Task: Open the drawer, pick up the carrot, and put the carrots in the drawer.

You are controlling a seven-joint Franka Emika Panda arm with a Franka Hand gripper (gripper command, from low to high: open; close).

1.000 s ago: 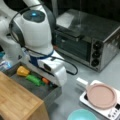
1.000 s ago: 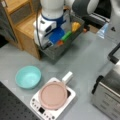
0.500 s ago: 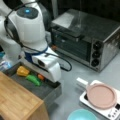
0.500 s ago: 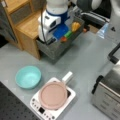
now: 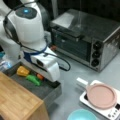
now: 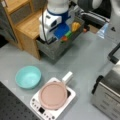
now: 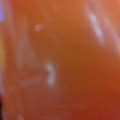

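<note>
Your gripper [image 5: 46, 76] is down inside the open drawer [image 5: 48, 91], and it is most likely clenched on something. The carrot [image 5: 40, 76] lies right at the gripper, showing as a bit of orange at the white hand's lower edge in both front views [image 6: 64, 38]; the wrist view is filled with orange. Just beside the gripper, on the drawer floor, you have the green vegetable [image 5: 33, 80], and beyond it the yellow vegetable [image 5: 22, 71]. The toaster oven [image 5: 85, 41] stands well apart from the gripper.
</note>
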